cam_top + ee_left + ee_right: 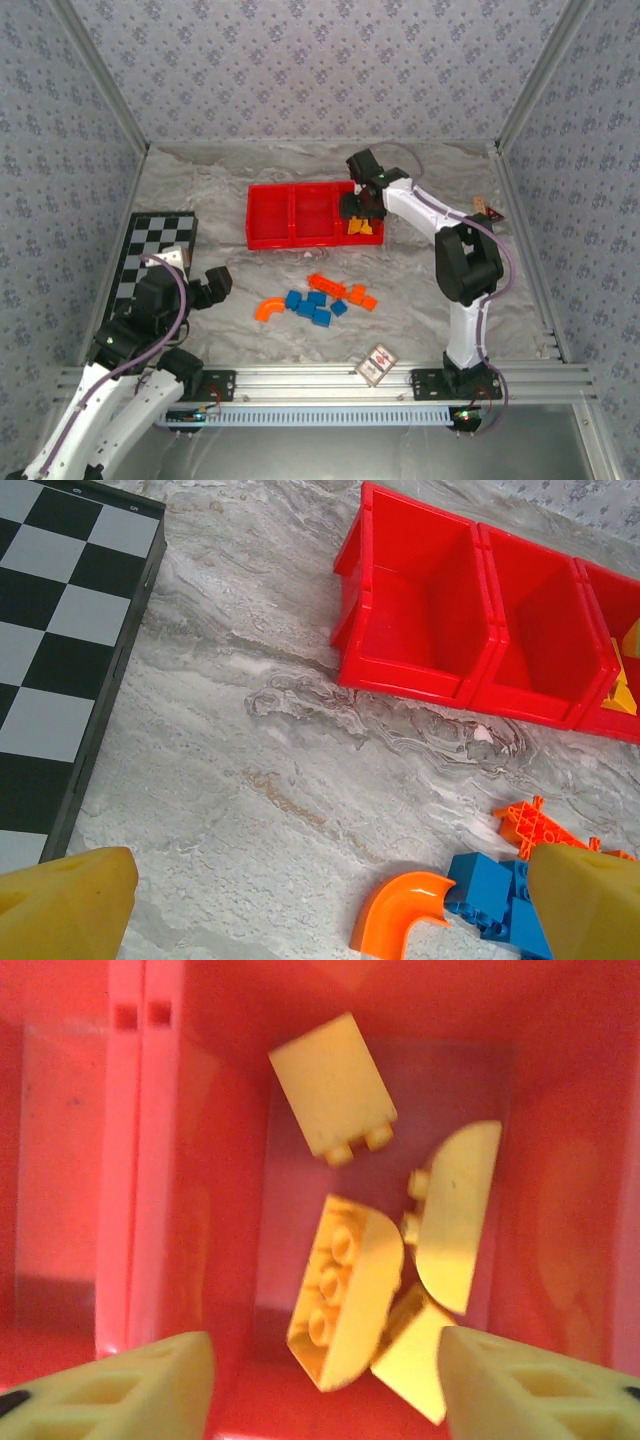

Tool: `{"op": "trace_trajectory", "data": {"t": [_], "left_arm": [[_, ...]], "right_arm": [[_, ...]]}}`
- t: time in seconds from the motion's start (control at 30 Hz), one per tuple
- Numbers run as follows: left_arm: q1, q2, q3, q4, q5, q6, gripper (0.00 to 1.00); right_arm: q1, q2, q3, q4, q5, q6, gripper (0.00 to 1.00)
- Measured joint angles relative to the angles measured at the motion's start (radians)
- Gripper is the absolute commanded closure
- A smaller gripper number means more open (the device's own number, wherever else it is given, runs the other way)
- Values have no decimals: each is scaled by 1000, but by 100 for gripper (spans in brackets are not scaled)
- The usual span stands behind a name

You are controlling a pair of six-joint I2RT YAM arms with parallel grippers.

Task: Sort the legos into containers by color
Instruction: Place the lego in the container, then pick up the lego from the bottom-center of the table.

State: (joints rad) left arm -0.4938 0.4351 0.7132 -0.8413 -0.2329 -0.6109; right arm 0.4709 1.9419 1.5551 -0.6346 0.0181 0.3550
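The red tray (270, 212) lies at the back centre with three compartments side by side. My right gripper (362, 210) hovers over the right compartment, open, with nothing between its fingers (150, 1385). Below it lie several yellow bricks (345, 1295), loose on the compartment floor. The other two compartments (420, 610) hold nothing. On the table in front lie an orange arch (268, 309), blue bricks (310, 305) and orange-red bricks (342, 291). My left gripper (205, 288) is open, high at the left of this pile. The arch (400, 910) and blue bricks (490, 895) lie on the table to its right.
A black-and-white checkerboard (150, 255) lies at the left edge, close behind my left arm. A small patterned card (377, 364) rests near the front rail. A small tan object (487, 208) sits at the right wall. Bare marble table separates the tray from the pile.
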Motion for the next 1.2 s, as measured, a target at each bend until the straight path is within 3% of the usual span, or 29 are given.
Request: {"op": "trace_trajectory", "data": {"t": [0.13,0.43,0.83,1.03,1.2], "left_arm": [[0,4,0,0,0,0,0],[0,42,-2,6,5,1,0],[0,44,-4,7,9,8,0],[0,42,-4,7,13,9,0],[0,36,-4,7,16,12,0]], "right_arm": [[3,-144,-152,29,-16,25,12],[45,-375,-417,29,-30,80,8],[130,-502,-728,56,-16,309,24],[176,-529,-752,67,-14,323,32],[215,-551,-751,25,-18,253,31]]}}
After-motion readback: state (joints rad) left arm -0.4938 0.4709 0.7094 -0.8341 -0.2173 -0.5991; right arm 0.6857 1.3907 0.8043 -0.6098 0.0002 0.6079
